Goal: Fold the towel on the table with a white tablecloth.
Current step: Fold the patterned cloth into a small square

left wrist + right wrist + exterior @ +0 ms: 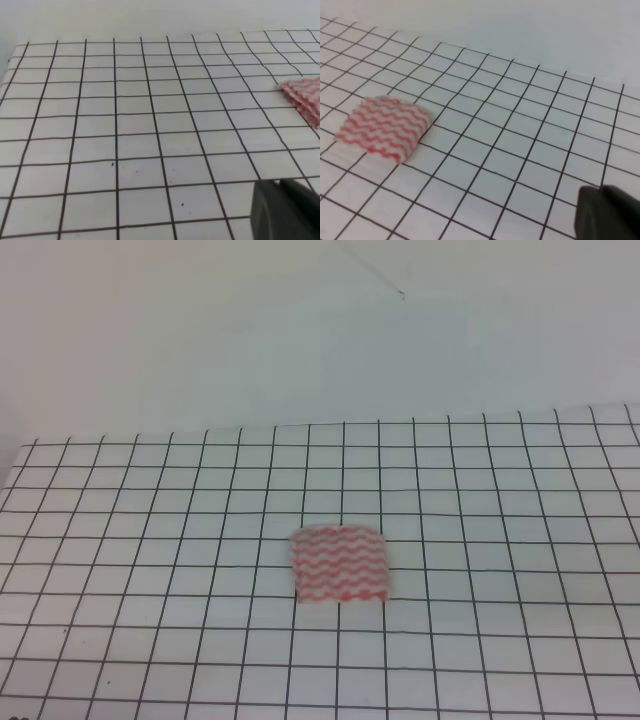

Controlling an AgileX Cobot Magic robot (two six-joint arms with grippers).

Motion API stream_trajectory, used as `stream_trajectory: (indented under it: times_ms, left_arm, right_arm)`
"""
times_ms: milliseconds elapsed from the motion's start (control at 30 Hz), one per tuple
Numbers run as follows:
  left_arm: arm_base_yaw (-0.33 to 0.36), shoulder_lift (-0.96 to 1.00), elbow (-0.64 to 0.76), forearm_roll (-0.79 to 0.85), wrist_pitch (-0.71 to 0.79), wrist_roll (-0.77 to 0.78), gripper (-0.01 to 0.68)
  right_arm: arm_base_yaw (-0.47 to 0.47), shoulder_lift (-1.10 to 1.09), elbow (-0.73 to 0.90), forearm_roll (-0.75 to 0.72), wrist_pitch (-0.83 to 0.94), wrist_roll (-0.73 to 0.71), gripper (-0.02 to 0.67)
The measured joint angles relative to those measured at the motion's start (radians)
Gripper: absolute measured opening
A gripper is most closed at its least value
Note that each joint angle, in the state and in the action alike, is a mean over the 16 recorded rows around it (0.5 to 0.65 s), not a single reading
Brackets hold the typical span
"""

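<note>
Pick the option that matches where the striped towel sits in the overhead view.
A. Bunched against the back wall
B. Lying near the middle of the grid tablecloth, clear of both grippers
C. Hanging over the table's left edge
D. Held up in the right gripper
B: the towel lies as a small, compact rectangle near the middle of the tablecloth, and no gripper touches it in any view.

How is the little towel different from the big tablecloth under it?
The towel has wavy red-pink stripes; the tablecloth has thin black squares. The towel is small and covers only a few squares; the tablecloth spreads over the whole table. The towel looks folded into layers; the tablecloth lies in one flat sheet. Both are white underneath.
</note>
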Motion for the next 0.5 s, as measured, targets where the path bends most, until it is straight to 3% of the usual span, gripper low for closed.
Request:
stream_trajectory:
  times_ms: [500]
  left_arm:
    - [0.0,0.003,0.0,0.0,-0.003,0.0,0.0]
  right_arm:
    - [-0.038,-0.119,0.004,-0.001,0.031,0.0,-0.001]
